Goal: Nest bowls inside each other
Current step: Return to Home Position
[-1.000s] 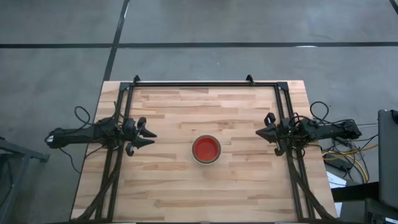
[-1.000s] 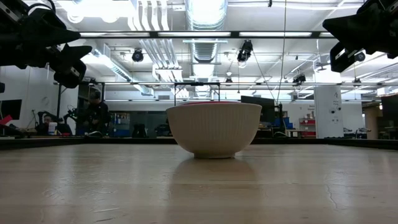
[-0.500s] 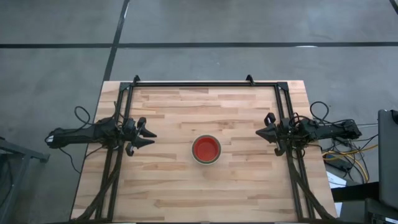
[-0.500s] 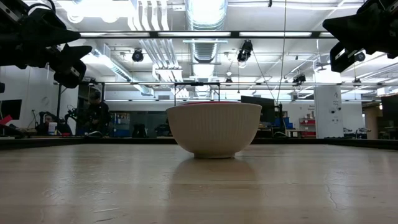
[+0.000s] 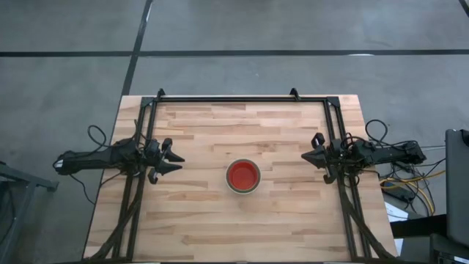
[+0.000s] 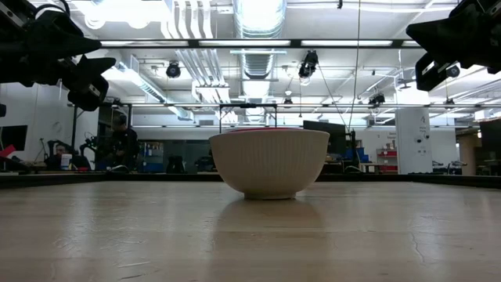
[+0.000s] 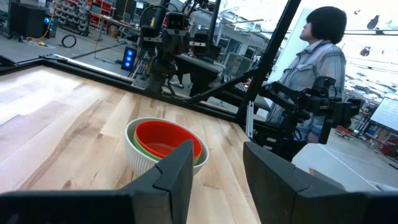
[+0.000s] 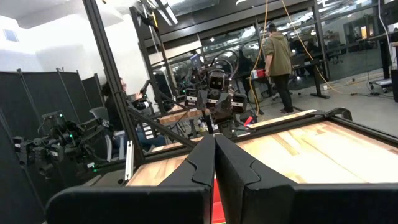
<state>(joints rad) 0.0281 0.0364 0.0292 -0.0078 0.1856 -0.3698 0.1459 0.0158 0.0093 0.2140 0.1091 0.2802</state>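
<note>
Nested bowls point(image 5: 242, 176) at high-view centre, red innermost, white outermost. Left gripper point(image 5: 174, 163) mid-left, jaws apart, empty. Right gripper point(image 5: 306, 155) mid-right, jaws pressed together, empty.

The bowls point(image 5: 242, 176) sit nested at the middle of the surface point(image 5: 220, 227), between the left tool point(image 5: 178, 163) and right tool point(image 5: 308, 155).

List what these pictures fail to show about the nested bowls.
Green bowl count: left wrist view shows only a green rim between red bowl and white bowl; red hides the rest.
Low view: the white bowl's wall hides nearly all inside.
Right wrist view: the shut right gripper covers the bowls almost wholly.
</note>
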